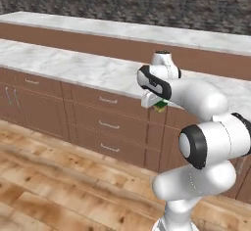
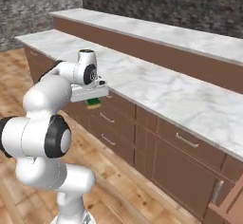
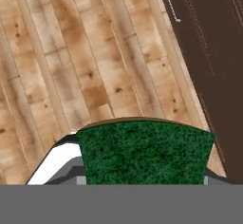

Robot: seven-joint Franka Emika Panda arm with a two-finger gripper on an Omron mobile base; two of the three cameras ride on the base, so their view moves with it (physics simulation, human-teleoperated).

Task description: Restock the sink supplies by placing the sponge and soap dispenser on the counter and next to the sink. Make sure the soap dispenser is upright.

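Note:
The sponge (image 3: 144, 152), a dark green block with a lighter top edge, sits between the fingers of my gripper (image 3: 142, 173), which is shut on it. In the base views the gripper (image 1: 159, 105) (image 2: 94, 99) points down and hangs in front of the cabinet drawers, just below worktop height, with the sponge (image 1: 160, 108) (image 2: 93, 103) poking out beneath it. Wooden floor lies under the sponge in the hand view. The soap dispenser, the sink and the counter with the sink are out of view.
A plain marble worktop (image 1: 73, 66) (image 2: 156, 88) over brown drawers (image 1: 110, 122) (image 2: 180, 144) runs close in front of the arm. A second, higher marble top (image 1: 122, 29) (image 2: 156, 31) stands behind it against a dark stone wall. Wooden floor (image 3: 71, 66) stretches out to the left.

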